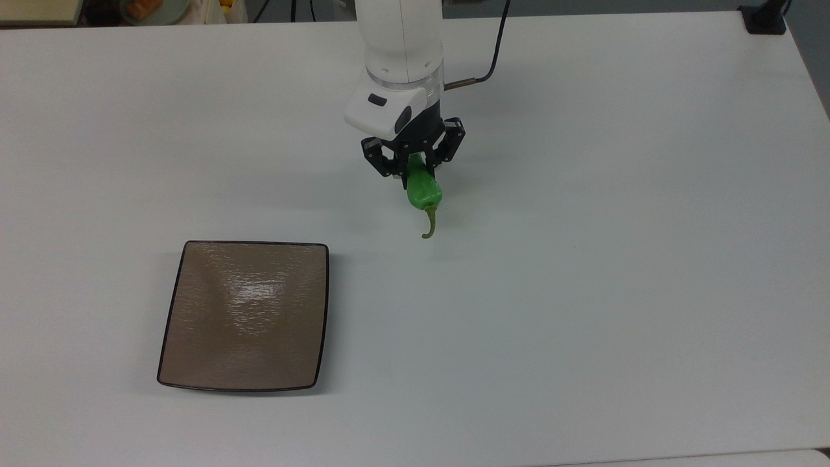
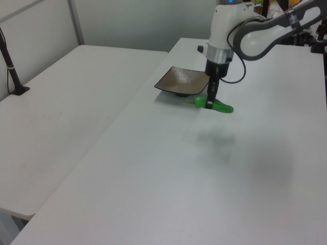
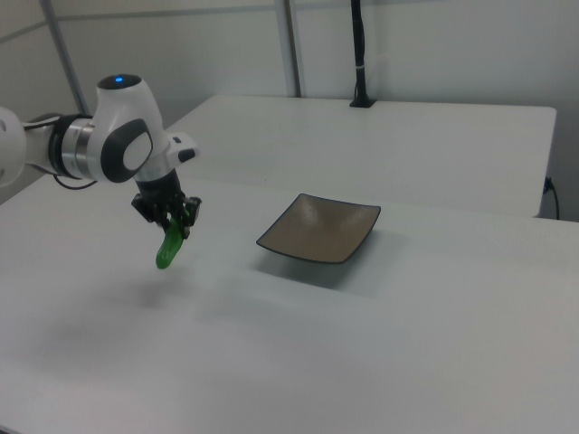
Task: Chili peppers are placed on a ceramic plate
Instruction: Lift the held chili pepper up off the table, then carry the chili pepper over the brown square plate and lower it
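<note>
Gripping the green chili pepper (image 1: pixel 423 190) mid-body, gripper (image 1: pixel 413 162) closed on it | pepper off the white tabletop (image 1: pixel 583 259), stem toward 6 o'clock in top view | square brown ceramic plate (image 1: pixel 246 316) at pepper's 8 o'clock, well apart

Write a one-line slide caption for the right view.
The pincer holds the green chili pepper above the white table, apart from the ceramic plate.

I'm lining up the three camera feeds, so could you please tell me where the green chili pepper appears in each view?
Top view: the chili pepper hangs from the gripper above centre, stem pointing down.
Left view: the chili pepper is right of centre, upper part.
Right view: the chili pepper is at the left, mid-height.
Shared landmark: the ceramic plate.
</note>
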Controlling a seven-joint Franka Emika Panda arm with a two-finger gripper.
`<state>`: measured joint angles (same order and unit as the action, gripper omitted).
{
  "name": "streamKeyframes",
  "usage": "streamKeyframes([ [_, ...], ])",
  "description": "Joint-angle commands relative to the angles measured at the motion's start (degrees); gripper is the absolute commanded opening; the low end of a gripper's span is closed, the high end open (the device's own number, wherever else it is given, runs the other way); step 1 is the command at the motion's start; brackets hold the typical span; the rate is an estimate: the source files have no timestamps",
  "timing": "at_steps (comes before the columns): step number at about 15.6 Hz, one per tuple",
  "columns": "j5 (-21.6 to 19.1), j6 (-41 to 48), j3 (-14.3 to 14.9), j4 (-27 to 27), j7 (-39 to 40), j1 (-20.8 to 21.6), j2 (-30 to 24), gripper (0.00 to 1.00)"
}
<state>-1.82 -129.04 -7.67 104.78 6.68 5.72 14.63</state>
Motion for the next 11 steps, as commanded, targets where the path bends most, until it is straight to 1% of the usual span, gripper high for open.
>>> streamKeyframes([
  [1, -0.2, 1.0, 0.5, -7.3, 5.1, 0.1, 4.4, 0.12],
  [3, 0.1, 1.0, 0.8, -9.2, 10.6, 0.0, 5.1, 0.12],
  [5, 3.6, 0.8, 1.3, -9.4, 17.5, -0.1, 5.2, 0.12],
  [6, 4.9, 0.7, 2.0, -9.5, 19.6, -0.1, 5.2, 0.12],
  [7, 5.5, 0.7, 2.9, -10.4, 20.8, -0.1, 5.2, 0.12],
  [9, 8.0, 0.5, 3.4, -11.0, 23.3, -0.1, 5.5, 0.12],
  [10, 10.1, -1.5, 4.4, -11.0, 24.7, -0.2, 5.9, 0.12],
  [11, 11.0, -4.6, 5.3, -11.0, 25.1, -0.2, 6.3, 0.12],
])
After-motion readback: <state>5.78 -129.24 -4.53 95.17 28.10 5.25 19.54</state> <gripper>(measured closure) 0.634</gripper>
